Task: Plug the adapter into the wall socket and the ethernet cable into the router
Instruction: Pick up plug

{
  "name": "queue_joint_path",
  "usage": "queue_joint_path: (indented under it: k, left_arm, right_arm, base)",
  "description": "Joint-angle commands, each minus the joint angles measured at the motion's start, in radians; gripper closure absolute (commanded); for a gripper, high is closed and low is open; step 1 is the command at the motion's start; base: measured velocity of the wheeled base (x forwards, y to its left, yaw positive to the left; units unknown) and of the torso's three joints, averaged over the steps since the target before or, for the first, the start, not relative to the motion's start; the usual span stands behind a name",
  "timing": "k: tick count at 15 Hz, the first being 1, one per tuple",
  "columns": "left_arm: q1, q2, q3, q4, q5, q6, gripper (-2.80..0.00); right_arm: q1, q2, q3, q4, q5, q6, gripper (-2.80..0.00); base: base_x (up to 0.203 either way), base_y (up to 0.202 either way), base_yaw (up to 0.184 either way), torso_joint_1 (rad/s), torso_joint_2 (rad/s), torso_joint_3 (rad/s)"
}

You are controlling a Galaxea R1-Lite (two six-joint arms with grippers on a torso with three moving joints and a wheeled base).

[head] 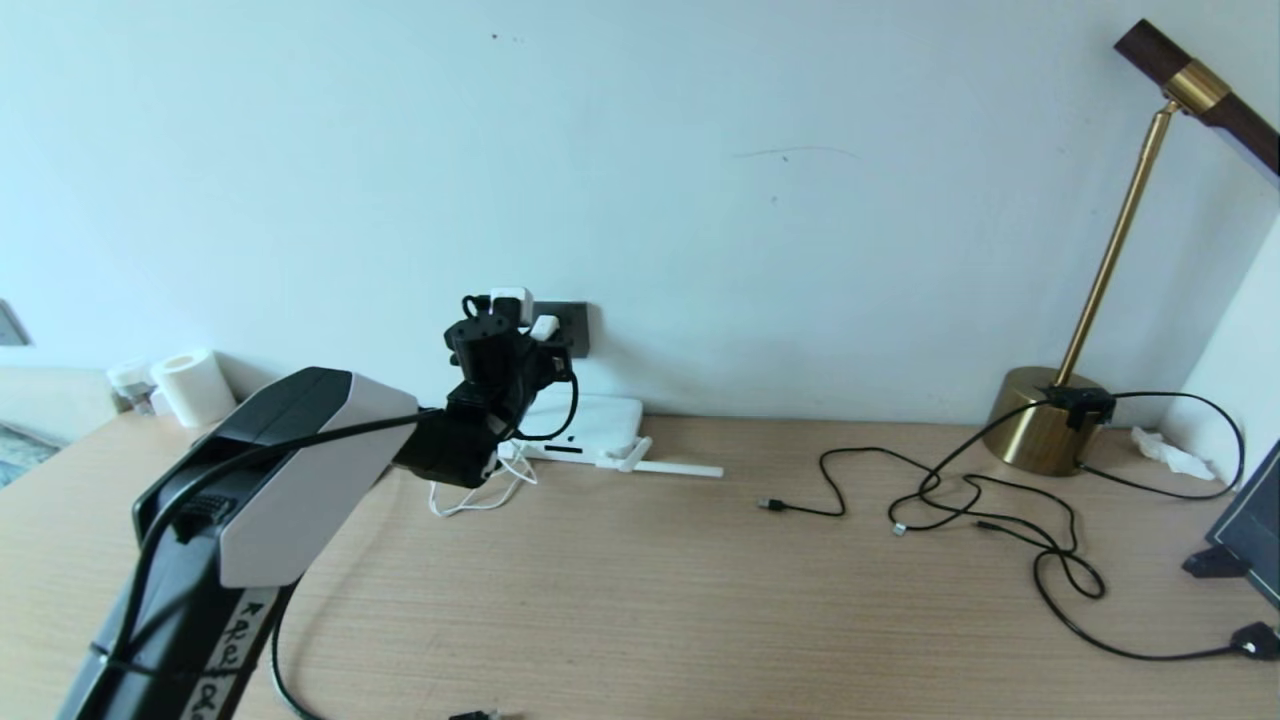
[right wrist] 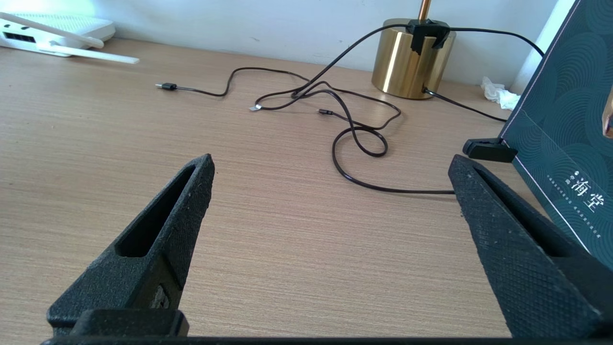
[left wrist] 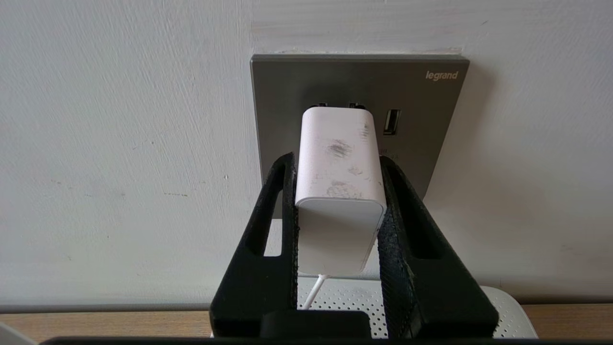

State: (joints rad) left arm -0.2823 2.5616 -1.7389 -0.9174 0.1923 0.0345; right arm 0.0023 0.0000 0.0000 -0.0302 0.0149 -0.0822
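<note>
My left gripper (head: 540, 330) is raised to the wall and shut on the white adapter (left wrist: 337, 158), its black fingers (left wrist: 287, 201) clamping both sides. The adapter's front end meets the dark grey wall socket (left wrist: 421, 120) just under two pin slots; its prongs are hidden. Its thin white cord (left wrist: 313, 290) drops toward the white router (left wrist: 345, 306), which lies flat on the desk under the socket (head: 572, 320), its antenna (head: 665, 467) lying on the desk in front. A black ethernet cable plug (head: 478, 714) lies at the desk's front edge. My right gripper (right wrist: 333, 163) hovers open and empty over the desk.
A brass lamp (head: 1045, 420) stands at the back right, with thin black cords (head: 960, 500) looping across the desk in front of it. A dark box (right wrist: 565, 120) stands at the right edge. A paper roll (head: 195, 385) sits at the back left.
</note>
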Motion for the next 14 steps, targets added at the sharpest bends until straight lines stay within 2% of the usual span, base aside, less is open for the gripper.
queue_joint_path:
  k: [1, 11, 14]
  left_arm:
    - [0.0, -0.011, -0.001, -0.004, 0.001, -0.002, 0.0]
    - [0.0, -0.02, 0.003, 0.012, -0.002, -0.006, 0.0]
    - [-0.001, -0.009, -0.001, 0.017, -0.002, -0.042, 0.0]
  right_arm:
    - [0.001, 0.0, 0.011, 0.0, 0.001, -0.001, -2.8]
    - [0.001, 0.001, 0.011, 0.0, 0.0, -0.001, -2.8]
    - [0.001, 0.001, 0.011, 0.0, 0.0, -0.001, -2.8]
  base:
    - [0.0, 0.0, 0.0, 0.0, 0.0, 0.0]
    - [0.0, 0.0, 0.0, 0.0, 0.0, 0.0]
    - [0.0, 0.0, 0.0, 0.0, 0.0, 0.0]
